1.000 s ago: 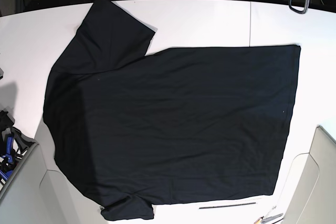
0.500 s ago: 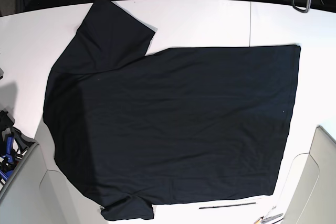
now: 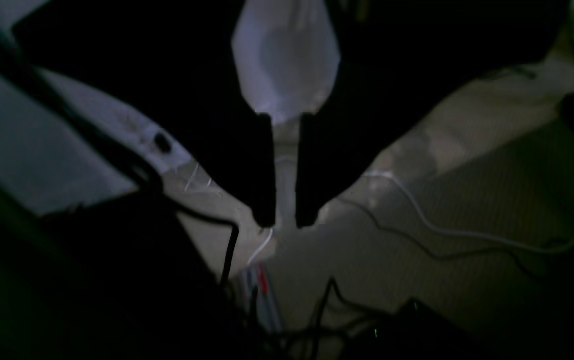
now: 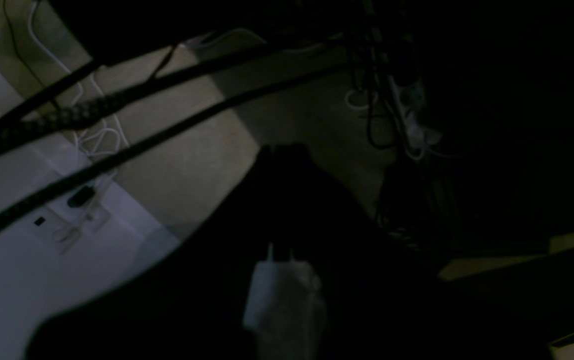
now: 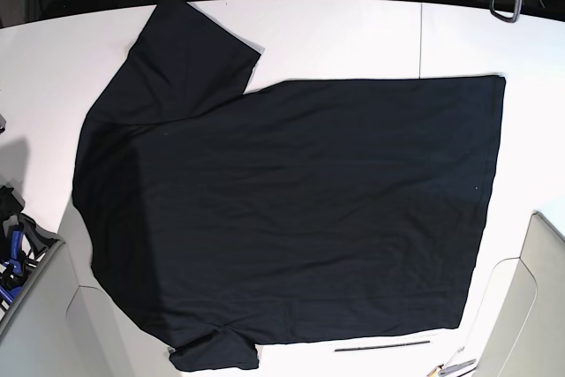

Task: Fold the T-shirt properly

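The black T-shirt [image 5: 291,209] is spread flat and unfolded on the white worktop [image 5: 353,37], hem toward the right, one short sleeve angled up at upper left.

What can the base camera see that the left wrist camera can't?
Only the base view shows the large plain black short-sleeved T-shirt, spread flat and unfolded, one sleeve reaching the far edge. Only the left wrist view shows the left end effector close up, its dark fingers slightly apart and holding nothing, above a dim floor with a white cable and black cables. Only the base view shows some of the white table.
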Controlling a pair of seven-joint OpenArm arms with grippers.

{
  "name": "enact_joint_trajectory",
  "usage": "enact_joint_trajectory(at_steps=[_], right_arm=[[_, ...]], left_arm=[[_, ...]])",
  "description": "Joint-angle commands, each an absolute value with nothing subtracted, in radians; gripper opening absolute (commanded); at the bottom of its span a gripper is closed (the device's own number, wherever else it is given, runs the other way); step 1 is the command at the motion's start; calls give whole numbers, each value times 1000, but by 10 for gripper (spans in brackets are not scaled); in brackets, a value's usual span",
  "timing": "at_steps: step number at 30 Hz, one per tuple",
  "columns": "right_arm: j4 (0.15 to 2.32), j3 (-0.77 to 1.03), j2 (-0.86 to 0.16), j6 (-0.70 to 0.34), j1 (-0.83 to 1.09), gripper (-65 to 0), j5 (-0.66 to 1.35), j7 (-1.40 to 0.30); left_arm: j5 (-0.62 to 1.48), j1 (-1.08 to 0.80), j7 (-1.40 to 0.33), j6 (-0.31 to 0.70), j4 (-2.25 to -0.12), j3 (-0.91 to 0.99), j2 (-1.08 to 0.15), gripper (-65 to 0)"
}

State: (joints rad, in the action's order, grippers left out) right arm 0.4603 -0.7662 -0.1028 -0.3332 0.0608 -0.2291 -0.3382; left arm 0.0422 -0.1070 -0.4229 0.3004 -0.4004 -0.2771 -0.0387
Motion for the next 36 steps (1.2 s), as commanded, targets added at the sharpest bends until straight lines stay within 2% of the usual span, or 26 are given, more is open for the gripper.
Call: enact_joint_trajectory(at_steps=[1,15,36], right_arm=[[469,-765,-113,-344,64,-650,-228,-341],[550,-765,-219,-344,101,-650,-170,-345],[1161,-764,-573,-343,441,-650,-129,-390]], left_arm=[[44,-113,-433,311,-411,-276,-36,-566],[54,-333,-408,311,-746,-276,-136,-566],[71,-558,-408,311,-951,-274,-185,-566]])
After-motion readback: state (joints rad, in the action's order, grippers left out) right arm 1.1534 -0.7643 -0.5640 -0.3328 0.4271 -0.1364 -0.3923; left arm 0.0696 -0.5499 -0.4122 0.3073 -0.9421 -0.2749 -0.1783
